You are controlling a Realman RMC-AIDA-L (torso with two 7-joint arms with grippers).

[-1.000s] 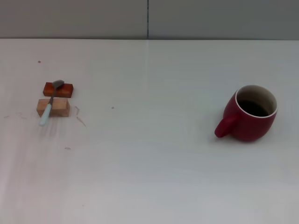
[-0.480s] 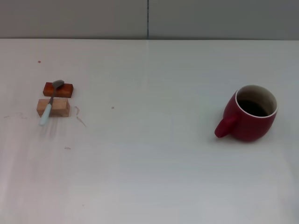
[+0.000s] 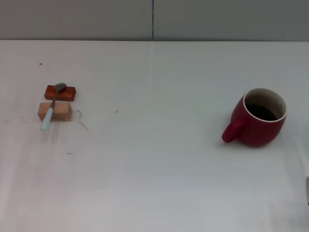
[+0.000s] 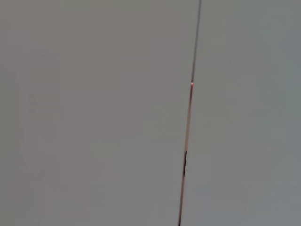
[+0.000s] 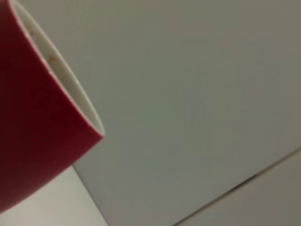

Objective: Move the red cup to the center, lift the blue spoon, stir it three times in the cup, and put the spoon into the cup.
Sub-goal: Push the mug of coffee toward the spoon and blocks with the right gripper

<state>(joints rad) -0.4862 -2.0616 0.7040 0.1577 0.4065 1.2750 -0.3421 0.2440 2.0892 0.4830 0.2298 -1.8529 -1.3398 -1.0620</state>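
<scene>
Right gripper point(image 3: 307, 188): only a thin dark sliver showed at the right edge of the head view, nearer the robot than the cup and apart from it. Open or closed: could not tell.
Left gripper: not seen in any view. Its wrist camera showed only a plain grey panel with a thin dark seam point(image 4: 187, 122).
Red cup point(image 3: 260, 123): stood upright on the table's right side, well away from the centre. The cream rim faced up and the inside was dark. Nothing was touching it.
Cup handle point(image 3: 231, 132): pointed toward the robot's left and slightly toward the robot.
Cup, right wrist view: the red wall and cream rim point(image 5: 33, 117) filled one side of the picture, so that camera was close to it.
Blue spoon point(image 3: 52, 106): lay far over on the table's left side, well apart from the cup, bridging two small blocks.
Spoon bowl: rested on the orange-red block point(image 3: 68, 92), the farther of the two.
Spoon handle: the pale blue handle crossed the tan block point(image 3: 62, 112) and its end hung past that block's near edge.
Blocks: sat side by side, just apart, one behind the other.
Table point(image 3: 154, 154): white, with a few small dark marks near the blocks.
Backdrop: a grey wall point(image 3: 87, 19) ran along the table's far edge.
</scene>
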